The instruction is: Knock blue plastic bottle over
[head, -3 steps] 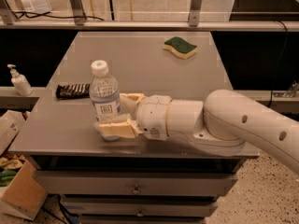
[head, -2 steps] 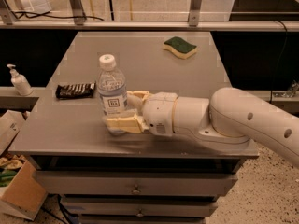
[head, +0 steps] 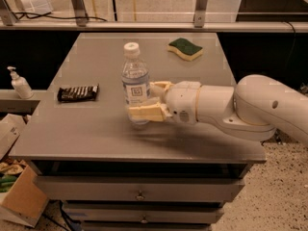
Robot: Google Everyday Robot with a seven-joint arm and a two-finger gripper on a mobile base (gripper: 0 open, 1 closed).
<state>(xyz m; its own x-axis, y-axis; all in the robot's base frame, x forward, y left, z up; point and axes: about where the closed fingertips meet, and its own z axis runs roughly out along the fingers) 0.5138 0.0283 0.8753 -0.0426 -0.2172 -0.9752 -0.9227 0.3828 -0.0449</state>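
The blue plastic bottle [head: 134, 78] is clear, with a white cap and a pale label with a small square mark. It stands upright near the middle of the grey table [head: 96, 129]. My gripper [head: 142, 100] reaches in from the right at the bottle's lower half. One tan finger [head: 144, 113] crosses in front of the bottle's lower part and the other [head: 161, 86] lies behind it on the right. The fingers are shut on the bottle. The bottle's base shows just below the front finger.
A dark wrapped snack bar [head: 78, 93] lies at the table's left. A green and yellow sponge [head: 185, 48] lies at the back right. A small white pump dispenser [head: 20, 83] stands on a ledge to the left. A cardboard box [head: 19, 196] sits on the floor below left.
The gripper has moved to the right and a little further back, and the bottle has gone with it, still upright. The snack bar and sponge have not moved.
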